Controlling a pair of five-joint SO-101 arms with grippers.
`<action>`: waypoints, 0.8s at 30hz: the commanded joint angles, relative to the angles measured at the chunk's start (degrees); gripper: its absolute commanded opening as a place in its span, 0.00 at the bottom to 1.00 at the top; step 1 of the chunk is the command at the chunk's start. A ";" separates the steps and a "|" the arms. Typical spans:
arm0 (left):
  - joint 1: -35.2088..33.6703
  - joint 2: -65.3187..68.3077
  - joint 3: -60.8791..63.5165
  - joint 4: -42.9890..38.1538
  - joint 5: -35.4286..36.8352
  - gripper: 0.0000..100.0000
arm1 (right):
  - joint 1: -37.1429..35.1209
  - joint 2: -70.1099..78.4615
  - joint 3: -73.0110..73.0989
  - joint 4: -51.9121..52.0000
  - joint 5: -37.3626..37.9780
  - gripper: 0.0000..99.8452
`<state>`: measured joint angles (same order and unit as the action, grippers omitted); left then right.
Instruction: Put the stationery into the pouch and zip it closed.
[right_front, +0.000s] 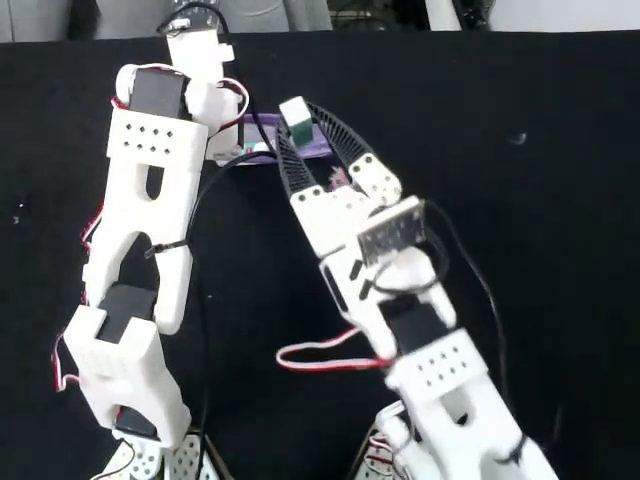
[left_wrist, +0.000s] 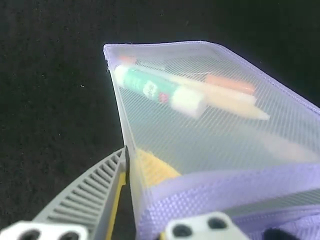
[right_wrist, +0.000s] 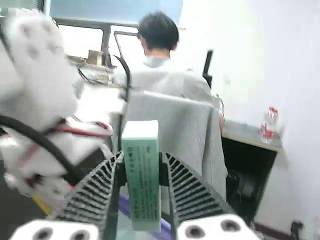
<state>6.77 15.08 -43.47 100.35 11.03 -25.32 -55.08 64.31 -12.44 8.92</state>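
Purple mesh pouch (left_wrist: 215, 150) already holding pens (left_wrist: 230, 95), green-white tube (left_wrist: 160, 90); left gripper (left_wrist: 134, 162) clamping pouch edge; right gripper (right_wrist: 142, 159) pinching green eraser (right_wrist: 141, 195), upper centre of high view; insertion, zipping pending.

Pouch (left_wrist: 215, 150): translucent ribbed mesh with purple zipper trim along the edge next to my left hand (left_wrist: 134, 157), which pinches it at that corner. I can't tell if the zipper is open. It sits at the far middle of the table, purple edge showing between the arms. Inside I see a green-and-white stick (left_wrist: 150, 89) lying slanted, an orange pen (left_wrist: 230, 83) and a pale cream pencil (left_wrist: 235, 102) alongside it, all loose against the mesh. Eraser (right_wrist: 141, 190): white block in a green sleeve, upright, clamped in my right hand (right_wrist: 141, 160), up above the pouch's purple edge.
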 joint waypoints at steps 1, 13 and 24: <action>0.92 -3.08 -0.22 0.53 0.44 0.03 | 3.25 11.65 -3.03 -8.62 -1.05 0.01; 0.75 -3.08 -0.31 0.44 0.44 0.03 | 4.48 29.58 -4.09 -16.35 -4.57 0.01; 0.84 -3.08 -0.31 0.44 0.44 0.03 | 2.20 32.75 -4.62 -17.85 -4.57 0.11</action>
<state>6.86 15.08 -43.38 100.26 11.12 -21.54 -25.01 59.82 -30.02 4.00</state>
